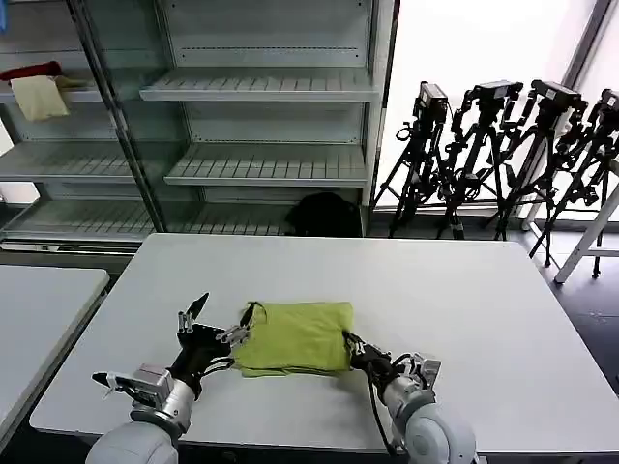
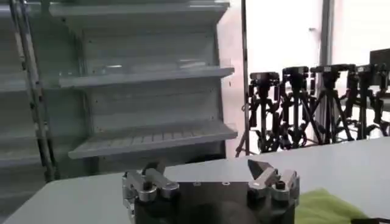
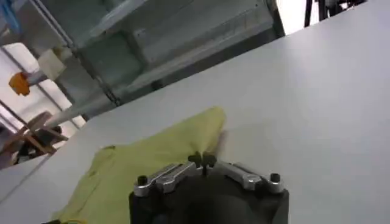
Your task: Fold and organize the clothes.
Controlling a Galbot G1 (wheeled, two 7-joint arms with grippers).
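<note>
The T-shirt [image 1: 295,337] already lies folded small on the counter [image 1: 464,319], left end effector [image 1: 215,320] spread wide beside it, right end effector [image 1: 350,345] pinched closed at its edge, apparently only tidying left.

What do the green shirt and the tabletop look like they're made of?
Green shirt: looks like soft matte knit fabric, probably cotton; it lies in limp folds with rounded, wrinkled edges. Tabletop: smooth, hard white surface with a slight sheen, likely laminate or coated board; hard to say which.

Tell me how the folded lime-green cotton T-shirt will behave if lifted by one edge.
The folded lime-green cotton T-shirt is soft cloth, so it would probably droop and unfold. It looks light. Its stacked layers, loose at the near edge, may slide apart on the smooth white table.
</note>
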